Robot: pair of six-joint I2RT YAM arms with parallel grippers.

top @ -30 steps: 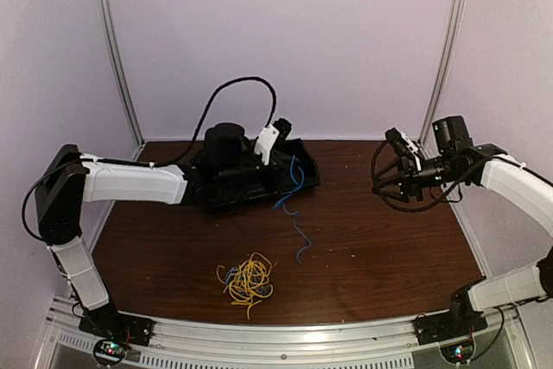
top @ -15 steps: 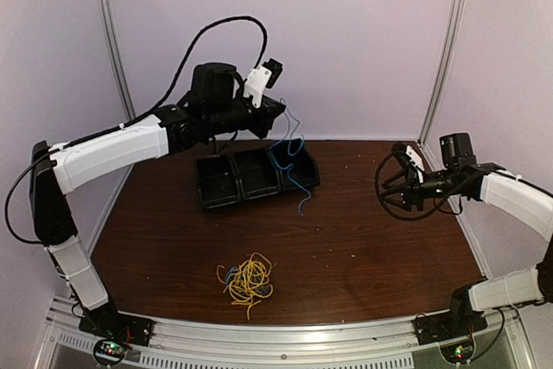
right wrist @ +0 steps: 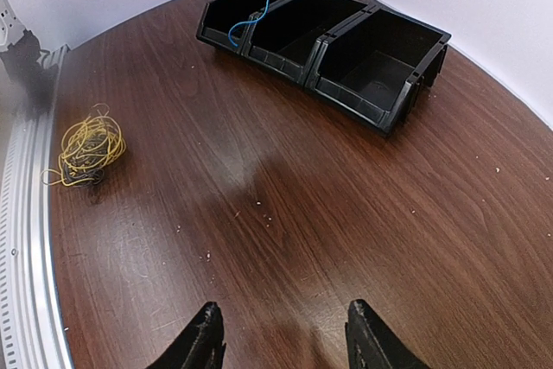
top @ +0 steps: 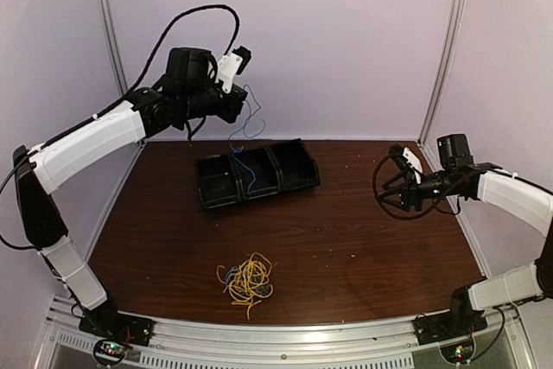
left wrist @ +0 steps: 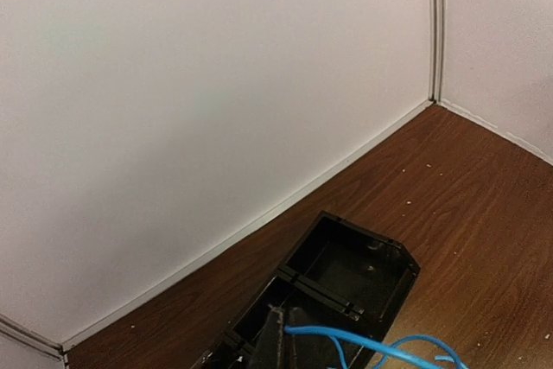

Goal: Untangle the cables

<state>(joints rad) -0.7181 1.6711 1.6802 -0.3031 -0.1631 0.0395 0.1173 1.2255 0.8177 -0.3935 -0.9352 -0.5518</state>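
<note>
Cables are found in two places. One blue cable (top: 247, 172) is pinched in the clenched left gripper (top: 235, 110), which is held high above the back left of the table (top: 363, 248), in front of the rear wall. From this gripper the blue cable hangs in loose waves. Its lower end is seen at the black bin (top: 301, 181) of three compartments, near the divider between the left and middle ones; which of the two it enters cannot be told. The yellow bundle (top: 248, 278), with a few blue and grey strands mixed in, is seen lying on the table near the front edge, well apart from the bin. The right gripper (top: 399, 186) is held over the right side of the table, fingers spread, with nothing between them.
</note>
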